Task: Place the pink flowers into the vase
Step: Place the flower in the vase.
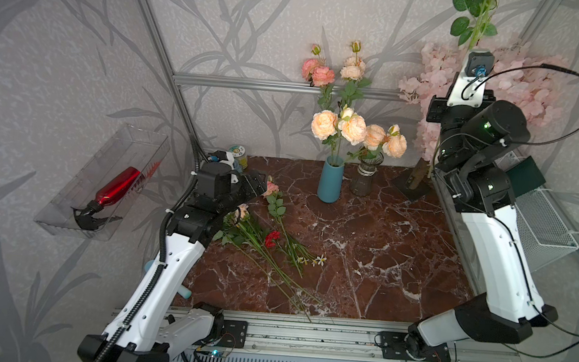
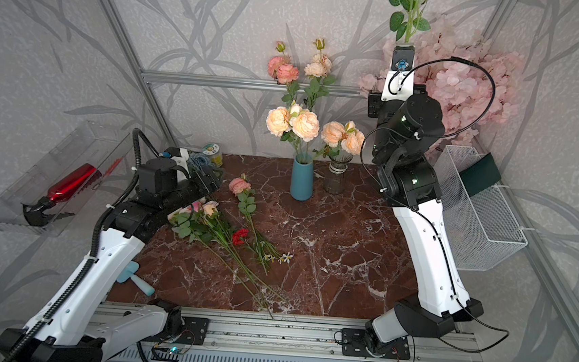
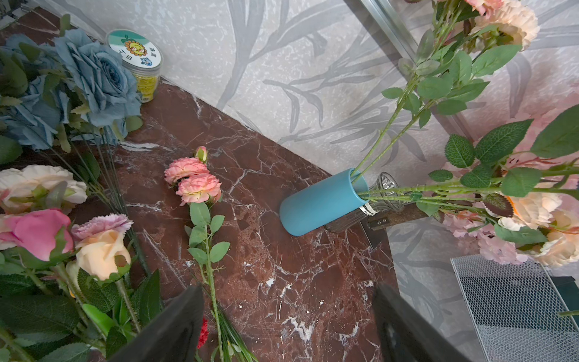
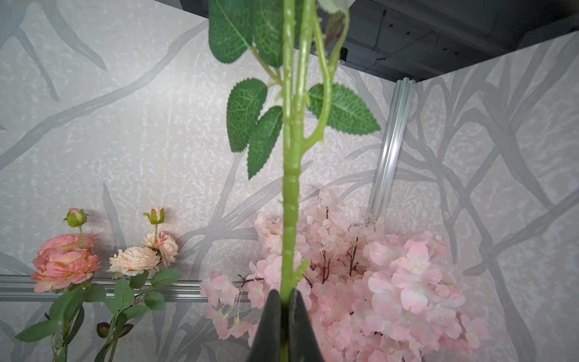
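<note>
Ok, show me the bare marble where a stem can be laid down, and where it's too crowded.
Widest free patch: marble between the loose flower pile, the blue vase and glass vase behind, the right arm and the front rail. Crowded: the left side, where the pile lies beneath the open left gripper.

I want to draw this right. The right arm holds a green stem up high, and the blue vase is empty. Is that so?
Not quite. The blue vase is not empty: stems of peach roses stand in it, as both top views show. The rest holds: the right gripper is shut on a green stem, held up high.
</note>
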Tool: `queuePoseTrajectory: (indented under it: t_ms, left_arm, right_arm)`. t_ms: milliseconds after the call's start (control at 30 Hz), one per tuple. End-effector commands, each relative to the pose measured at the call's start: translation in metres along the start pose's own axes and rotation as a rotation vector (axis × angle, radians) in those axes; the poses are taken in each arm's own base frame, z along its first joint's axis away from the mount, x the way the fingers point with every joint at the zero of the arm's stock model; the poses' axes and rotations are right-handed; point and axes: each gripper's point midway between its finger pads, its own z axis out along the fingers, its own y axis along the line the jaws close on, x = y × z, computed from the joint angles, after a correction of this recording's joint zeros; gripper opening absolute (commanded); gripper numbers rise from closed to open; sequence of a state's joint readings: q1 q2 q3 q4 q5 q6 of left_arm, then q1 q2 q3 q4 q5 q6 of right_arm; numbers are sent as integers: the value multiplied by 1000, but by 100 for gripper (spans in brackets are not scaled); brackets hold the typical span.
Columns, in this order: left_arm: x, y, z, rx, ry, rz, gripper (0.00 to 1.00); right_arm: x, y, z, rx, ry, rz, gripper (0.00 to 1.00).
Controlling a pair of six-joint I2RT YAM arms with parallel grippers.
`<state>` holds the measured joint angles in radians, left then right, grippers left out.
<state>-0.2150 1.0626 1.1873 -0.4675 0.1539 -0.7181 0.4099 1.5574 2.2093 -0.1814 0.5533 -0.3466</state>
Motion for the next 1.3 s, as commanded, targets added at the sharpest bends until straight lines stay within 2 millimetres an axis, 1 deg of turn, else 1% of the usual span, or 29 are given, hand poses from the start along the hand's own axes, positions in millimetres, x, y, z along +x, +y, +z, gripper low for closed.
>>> queuePoseTrajectory:
  t_ms: [0, 33, 67, 233, 367, 433, 500, 600, 700, 800, 933, 1067, 1167, 1267]
  left_arm:
    - [-3, -2, 3, 15, -15, -5, 85]
    - [-4, -1, 3, 13, -16, -3, 85]
    - [-3, 0, 3, 11, -15, -2, 85]
    - [-5, 4, 6, -5, -18, 5, 85]
    - [-5, 7, 10, -15, -12, 7, 85]
    - [-4, 7, 13, -11, -6, 2, 85]
    - [-4, 6, 16, -9, -1, -1, 85]
    - [-2, 7, 21, -8, 8, -7, 85]
    - [0, 9, 25, -10, 17, -11, 85]
    - [2, 11, 29, -11, 27, -15, 85]
    - [3, 12, 32, -13, 32, -18, 85]
    - [5, 14, 36, -17, 42, -22, 85]
    - [5, 16, 38, -21, 45, -26, 85]
    - [5, 17, 40, -20, 47, -27, 85]
  right_arm:
    - [37, 28, 26, -103, 100, 64, 0]
    - [39, 26, 32, -108, 109, 77, 0]
    - [51, 32, 42, -120, 139, 80, 0]
    - [79, 49, 74, -176, 193, 104, 0]
    - [104, 54, 92, -208, 228, 141, 0]
    - [123, 57, 102, -249, 261, 195, 0]
    - [138, 60, 109, -288, 284, 244, 0]
    - [151, 69, 116, -340, 290, 278, 0]
    - [160, 79, 125, -384, 274, 319, 0]
    - [165, 90, 133, -423, 247, 345, 0]
    - [163, 103, 142, -475, 187, 379, 0]
    - [162, 105, 149, -474, 158, 379, 0]
    - [170, 108, 152, -476, 168, 374, 0]
    - [184, 113, 154, -483, 192, 368, 0]
